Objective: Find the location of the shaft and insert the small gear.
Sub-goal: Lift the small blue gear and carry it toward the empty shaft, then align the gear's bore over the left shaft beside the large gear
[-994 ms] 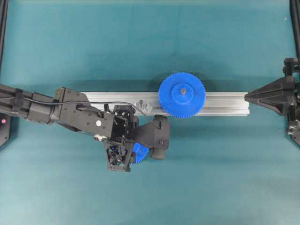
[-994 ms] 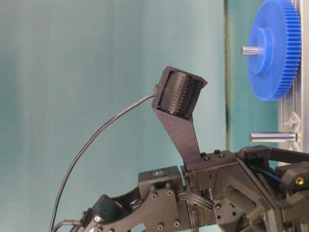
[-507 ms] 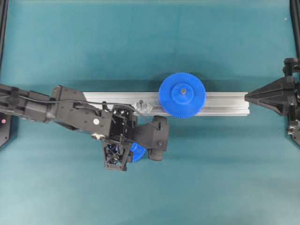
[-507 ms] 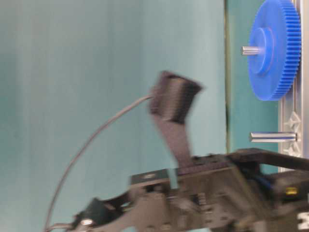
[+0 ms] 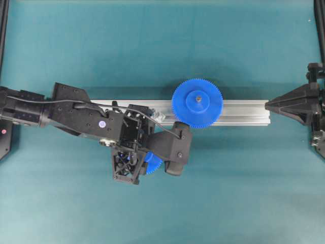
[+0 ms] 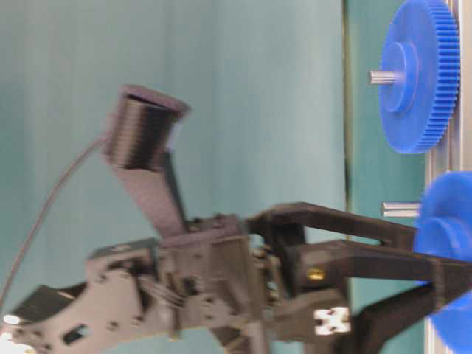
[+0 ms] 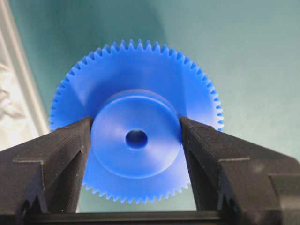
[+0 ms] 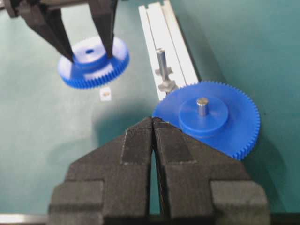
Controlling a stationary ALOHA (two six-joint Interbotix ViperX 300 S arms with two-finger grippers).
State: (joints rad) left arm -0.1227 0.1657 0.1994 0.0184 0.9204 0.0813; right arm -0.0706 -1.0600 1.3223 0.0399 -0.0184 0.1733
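Observation:
My left gripper (image 7: 135, 123) is shut on the small gear (image 7: 136, 140), a bright blue toothed wheel, with one finger pressing each side of its raised hub. The centre hole is empty. In the right wrist view the small gear (image 8: 93, 61) hangs level above the green table, to the left of the rail. The shaft (image 8: 161, 61), a thin silvery upright pin on a shiny base, stands bare on the rail. In the overhead view only an edge of the small gear (image 5: 153, 163) shows under the left wrist. My right gripper (image 8: 153, 119) is shut and empty, at the rail's right end.
A larger blue gear (image 5: 197, 103) sits on its own pin on the aluminium rail (image 5: 244, 112), just right of the shaft. A small white tag (image 8: 106, 95) lies on the table near the held gear. The table's black frame runs along its left and right edges.
The left arm has raised its wrist, keeping hold of the small gear. The gear now shows beside the shaft in the table-level view. The right arm has not moved.

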